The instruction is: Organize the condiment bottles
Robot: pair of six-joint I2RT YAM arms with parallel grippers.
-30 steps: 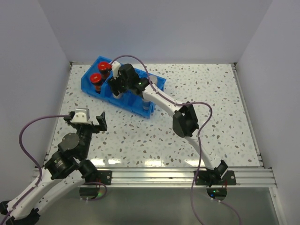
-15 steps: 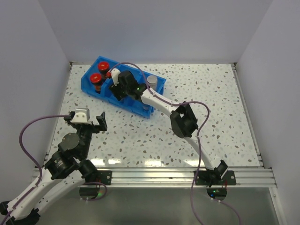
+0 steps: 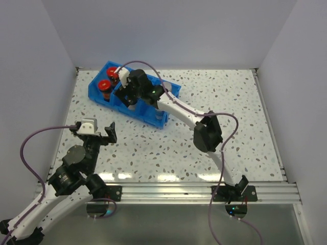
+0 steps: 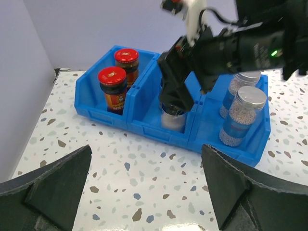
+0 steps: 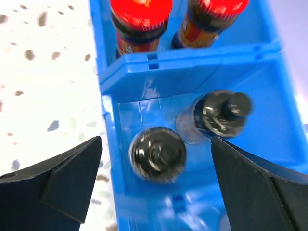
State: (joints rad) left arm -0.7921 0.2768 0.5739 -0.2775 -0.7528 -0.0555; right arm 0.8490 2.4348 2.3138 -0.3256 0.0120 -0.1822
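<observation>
A blue three-compartment bin [image 4: 89, 109] holds the condiment bottles. Two red-capped jars [image 4: 112, 79] [image 4: 126, 57] stand in its left compartment. Two silver-capped jars [image 4: 239, 118] [image 4: 239, 86] are in the right one. Two black-capped jars [image 5: 158, 154] [image 5: 221, 113] sit in the middle compartment. My right gripper [image 5: 156, 144] hangs open directly over the nearer black-capped jar, with its fingers apart on both sides and not touching it. From above it [image 3: 127, 94] covers the middle of the bin [image 3: 96, 95]. My left gripper [image 4: 147, 149] stays open and empty over the table, well short of the bin.
The bin lies at an angle at the back left of the speckled table [image 3: 230, 117]. White walls close in the back and both sides. A metal rail [image 3: 168, 191] runs along the near edge by the arm bases.
My right gripper went from shut on the nearer black-capped jar to open, leaving that jar standing in the middle compartment. The left arm has not moved.
</observation>
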